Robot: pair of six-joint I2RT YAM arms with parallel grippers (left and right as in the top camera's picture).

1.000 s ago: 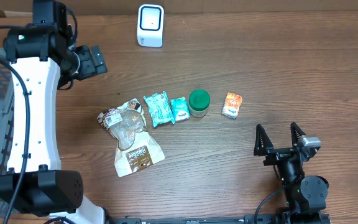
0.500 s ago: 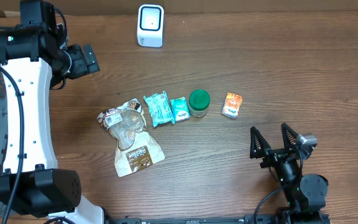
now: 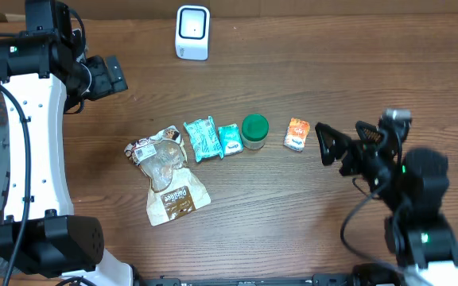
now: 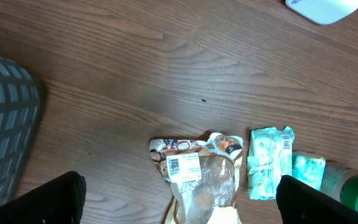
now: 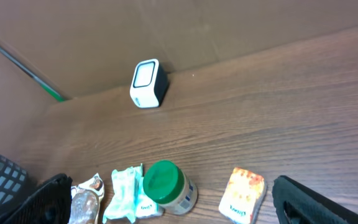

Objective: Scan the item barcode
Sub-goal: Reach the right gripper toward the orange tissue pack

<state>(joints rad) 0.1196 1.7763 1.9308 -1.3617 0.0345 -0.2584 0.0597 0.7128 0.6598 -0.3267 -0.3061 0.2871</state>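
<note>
Right gripper (image 3: 343, 143): jaws spread wide, nothing between them, high over the brown wooden table (image 3: 356, 63).
Likely target: small orange printed packet (image 3: 296, 133), lying flat just ahead of those open fingertips, not touching. Nearest thing to that hand, so probably the item to scan.
Further out from the hand: squat jar with green lid (image 3: 254, 131), larger teal crinkly packet (image 3: 200, 139), smaller teal packet (image 3: 230, 140), clear-and-brown snack bag (image 3: 164, 171).
Scanner: white boxy barcode reader (image 3: 192, 32), far ahead of the right hand, well apart from the row.
Left gripper (image 3: 108, 75): wide open too, empty, raised, snack bag below and ahead.
Handling: looks light and easy to crush. Gentle pinch across the narrow edges, low to the wood. Barcode face not visible from here.
</note>
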